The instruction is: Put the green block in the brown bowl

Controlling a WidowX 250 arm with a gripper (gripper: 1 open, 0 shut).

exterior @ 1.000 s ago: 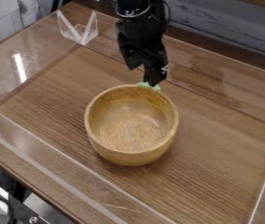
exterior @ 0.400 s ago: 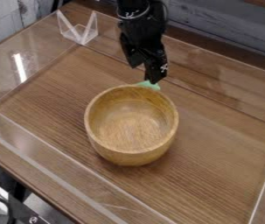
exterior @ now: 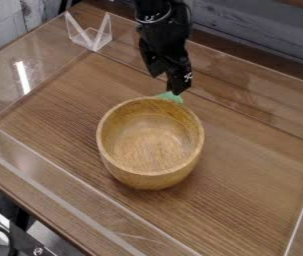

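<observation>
While my gripper hangs with jaws apart at upper centre, I see the green block just beneath, beside the brown bowl.

There is just one camera. It sits up high, in front of the wooden table, and looks down at a slant across it. The brown bowl lies near the middle of the picture, quite close. The robot arm comes in from the top edge, behind the bowl.
</observation>
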